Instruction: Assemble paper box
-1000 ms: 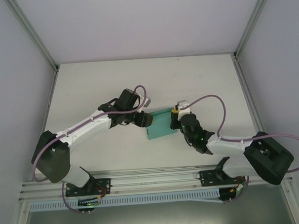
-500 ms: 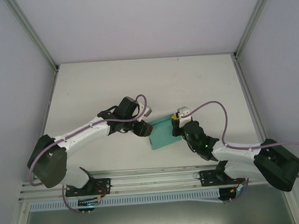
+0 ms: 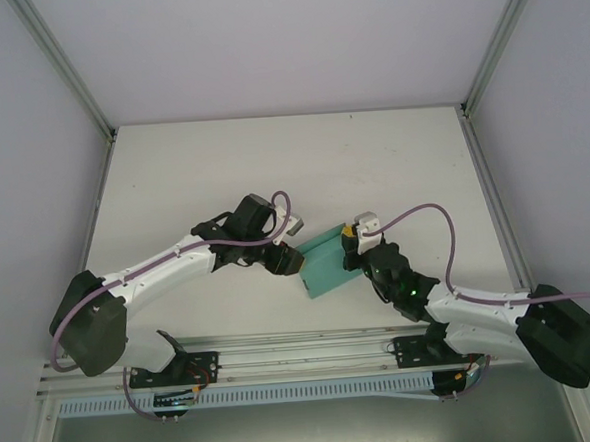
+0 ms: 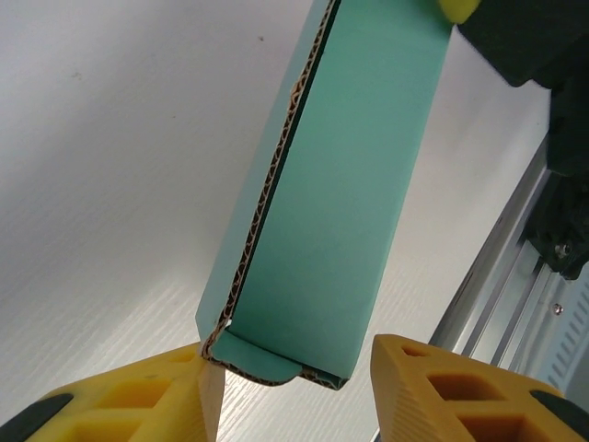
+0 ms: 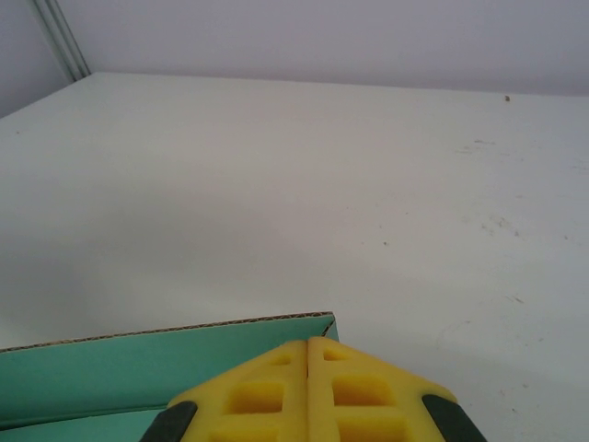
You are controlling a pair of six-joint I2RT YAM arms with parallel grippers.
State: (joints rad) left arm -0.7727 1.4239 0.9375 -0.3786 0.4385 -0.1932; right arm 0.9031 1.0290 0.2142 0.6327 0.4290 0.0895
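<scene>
The left gripper (image 4: 294, 378) has its jaws apart, and the near end of the paper box (image 4: 340, 212) sits in the gap between them. One finger is at the box's corner; the other stands just clear of the opposite side. The box is already folded into a shallow shape, with a rounded tab curling over its near end wall.

It runs away from this gripper to the right gripper (image 5: 308, 354), which meets its far edge. That gripper's jaws are together, tips against the green card. Whether they pinch any of the card I cannot tell from this angle. Beyond both, the counter (image 5: 304, 175) is bare and white.

The step in hand looks like finishing the near end: seating that tab and squaring the wall. The next move calls for the left jaws to come together evenly on the end, gently enough not to crush the card, while the right gripper steadies the far side.
</scene>
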